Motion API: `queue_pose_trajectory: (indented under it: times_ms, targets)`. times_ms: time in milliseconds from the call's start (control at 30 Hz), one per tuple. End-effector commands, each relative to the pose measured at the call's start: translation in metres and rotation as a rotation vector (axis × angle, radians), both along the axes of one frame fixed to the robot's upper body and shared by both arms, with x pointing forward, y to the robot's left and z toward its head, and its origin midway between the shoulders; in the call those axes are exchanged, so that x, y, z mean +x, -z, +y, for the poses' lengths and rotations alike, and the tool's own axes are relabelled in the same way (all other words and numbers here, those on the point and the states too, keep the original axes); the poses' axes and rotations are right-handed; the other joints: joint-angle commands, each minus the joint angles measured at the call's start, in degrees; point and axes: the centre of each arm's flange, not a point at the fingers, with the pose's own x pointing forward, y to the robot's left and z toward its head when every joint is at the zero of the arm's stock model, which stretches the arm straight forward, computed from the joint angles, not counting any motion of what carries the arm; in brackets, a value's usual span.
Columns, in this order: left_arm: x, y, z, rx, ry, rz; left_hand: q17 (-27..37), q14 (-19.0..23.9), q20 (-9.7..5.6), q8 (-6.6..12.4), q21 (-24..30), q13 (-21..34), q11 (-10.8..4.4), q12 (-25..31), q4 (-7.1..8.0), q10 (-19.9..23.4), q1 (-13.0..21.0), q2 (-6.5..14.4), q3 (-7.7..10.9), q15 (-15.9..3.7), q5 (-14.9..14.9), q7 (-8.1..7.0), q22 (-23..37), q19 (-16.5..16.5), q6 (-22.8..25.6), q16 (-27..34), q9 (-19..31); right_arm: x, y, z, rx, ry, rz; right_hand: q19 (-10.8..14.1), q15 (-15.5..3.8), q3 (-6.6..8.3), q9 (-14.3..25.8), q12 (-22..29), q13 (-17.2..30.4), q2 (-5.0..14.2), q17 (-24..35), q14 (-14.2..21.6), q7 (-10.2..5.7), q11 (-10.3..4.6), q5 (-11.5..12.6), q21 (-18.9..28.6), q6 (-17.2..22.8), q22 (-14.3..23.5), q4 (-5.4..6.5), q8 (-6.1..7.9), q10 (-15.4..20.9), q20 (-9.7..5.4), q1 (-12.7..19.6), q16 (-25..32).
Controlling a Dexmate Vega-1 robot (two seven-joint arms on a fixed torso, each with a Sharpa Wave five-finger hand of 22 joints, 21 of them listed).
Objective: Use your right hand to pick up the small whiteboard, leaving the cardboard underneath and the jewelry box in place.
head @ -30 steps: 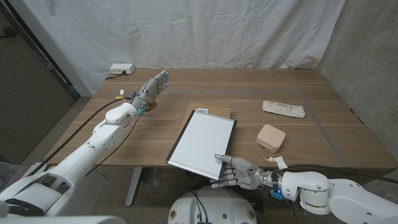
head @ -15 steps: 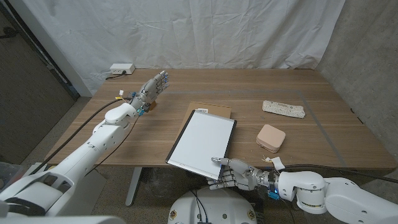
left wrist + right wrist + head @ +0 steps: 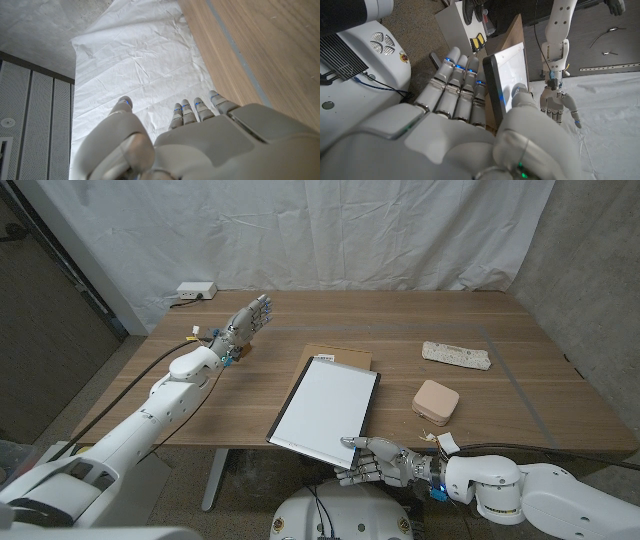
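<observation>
Whiteboard [image 3: 326, 405] lies on the cardboard [image 3: 342, 353], long axis running away from the right hand [image 3: 385, 461], whose thumb on top and fingers [image 3: 454, 82] beneath pinch its near overhanging corner at the table [image 3: 520, 350] edge; left hand [image 3: 245, 320] hovers released, far off.

The cardboard [image 3: 343, 353] lies mostly hidden beneath the small whiteboard [image 3: 327, 405], only its far edge showing; the right hand [image 3: 378, 461] has its fingers curled in plain sight under the board's near corner. The right forearm is cut off by the head view's bottom edge
</observation>
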Motion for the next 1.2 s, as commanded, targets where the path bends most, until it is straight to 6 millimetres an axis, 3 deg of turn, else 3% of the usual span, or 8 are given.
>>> queue_pose_trajectory:
  times_ms: [33, 167, 367, 500, 533, 667, 1033, 1200]
  targets:
    - [0.0016, 0.0034, -0.001, -0.007, 0.007, 0.005, 0.1, 0.0, -1.39, -0.05, -0.1, 0.1, -0.01, 0.0, -0.03, -0.1, 0.6, 0.3, -0.11, 0.42, -0.1, 0.16, 0.2, 0.0, 0.5, -0.1, 0.1, 0.0004, 0.0007, 0.001, -0.015, 0.037, 0.001, 2.2, -1.75, 0.49, 0.3, 0.5, 0.1, 0.4, 0.8, 3.3, -0.63, -0.57, 0.0, 1.0, 1.7, 0.3, -0.04, 0.24, 1.8, -1.71, 1.4, 1.3]
    - [0.0021, 0.0044, -0.0008, -0.009, 0.007, 0.007, 0.1, 0.0, -1.42, -0.06, -0.1, 0.1, -0.07, 0.0, -0.03, -0.1, 0.6, 0.4, -0.13, 0.4, -0.1, 0.18, 0.2, 0.0, 0.5, -0.1, 0.1, 0.0002, -0.0005, 0.001, -0.021, 0.044, -0.003, 4.0, -2.94, 0.66, 0.3, 1.9, 0.5, 0.86, 1.6, 6.5, -2.24, -1.76, -0.1, 2.1, 4.4, 0.5, -0.13, 0.81, 5.3, -2.37, 2.4, 2.7]
    - [0.0019, 0.0056, -0.0003, -0.015, 0.009, 0.009, 0.1, 0.1, -1.41, -0.05, -0.1, 0.1, 0.02, 0.0, -0.04, 0.0, 0.6, 0.4, -0.17, 0.36, -0.2, 0.15, 0.2, 0.0, 0.6, -0.1, 0.1, 0.0005, -0.0025, 0.0005, -0.014, 0.048, -0.008, 7.7, -6.83, 0.94, 0.3, 5.4, 1.6, 2.18, 3.9, 13.1, -4.8, -3.96, -0.2, 5.0, 11.0, 1.4, -0.2, 2.35, 13.9, -4.33, 4.8, 5.9]
    - [0.0011, 0.0057, -0.0004, -0.016, 0.008, 0.009, 0.1, 0.1, -1.39, -0.04, -0.1, 0.1, 0.0, 0.0, -0.04, 0.0, 0.6, 0.4, -0.19, 0.39, -0.2, 0.15, 0.2, 0.0, 0.6, -0.1, 0.1, 0.0006, -0.0038, -0.0002, -0.003, 0.053, -0.015, 9.5, -9.38, 1.61, 0.3, 7.2, 2.5, 3.64, 5.3, 17.0, -6.46, -5.42, -0.2, 7.2, 15.2, 2.2, -0.41, 3.31, 18.1, -6.42, 6.8, 7.9]
    - [0.0008, 0.0056, -0.0006, -0.015, 0.008, 0.008, 0.1, 0.1, -1.4, -0.04, -0.1, 0.1, 0.03, 0.0, -0.05, 0.0, 0.6, 0.4, -0.19, 0.36, -0.2, 0.18, 0.2, 0.0, 0.6, -0.1, 0.1, 0.0005, -0.0042, -0.0005, -0.001, 0.054, -0.016, 9.7, -9.77, 1.68, 0.4, 7.9, 2.9, 3.95, 5.9, 18.5, -6.92, -6.21, -0.3, 8.3, 16.7, 3.0, -0.38, 3.6, 19.8, -6.9, 7.4, 8.7]
    - [0.0002, 0.0053, -0.0019, -0.013, 0.009, 0.007, 0.1, 0.1, -1.4, -0.05, -0.1, 0.1, -0.04, 0.0, -0.05, 0.0, 0.6, 0.5, -0.22, 0.42, -0.2, 0.22, 0.2, 0.0, 0.6, -0.1, 0.1, 0.0006, -0.006, -0.0024, 0.008, 0.058, -0.025, 9.7, -10.5, 2.9, 0.4, 9.5, 4.0, 5.39, 7.4, 21.1, -7.97, -6.59, -0.3, 10.8, 19.6, 5.3, -1.07, 4.12, 23.4, -7.61, 10.7, 10.3]
    - [-0.0014, 0.0025, -0.0061, -0.005, 0.009, 0.006, 0.1, 0.1, -1.37, -0.08, -0.1, 0.1, -0.02, 0.0, -0.08, -0.1, 0.7, 0.5, -0.27, 0.5, -0.2, 0.22, 0.2, 0.0, 0.5, -0.1, 0.1, 0.0015, -0.0071, -0.0076, 0.032, 0.071, -0.03, 9.5, -10.88, 5.64, 1.4, 10.9, 6.5, 7.83, 10.2, 24.0, -9.57, -9.05, 0.1, 15.6, 22.8, 9.1, -1.65, 4.97, 26.1, -8.96, 17.5, 12.3]
    - [-0.0019, 0.0022, -0.0062, -0.002, 0.007, 0.008, 0.1, 0.2, -1.35, -0.08, -0.1, 0.1, 0.02, 0.0, -0.08, 0.0, 0.7, 0.6, -0.3, 0.48, -0.2, 0.24, 0.2, 0.0, 0.5, -0.1, 0.1, 0.0016, -0.0068, -0.008, 0.033, 0.063, -0.03, 9.5, -10.86, 5.96, 1.7, 11.0, 7.0, 8.1, 10.6, 24.1, -9.74, -9.33, 0.0, 16.2, 22.8, 9.4, -1.43, 4.98, 26.2, -8.97, 18.3, 12.5]
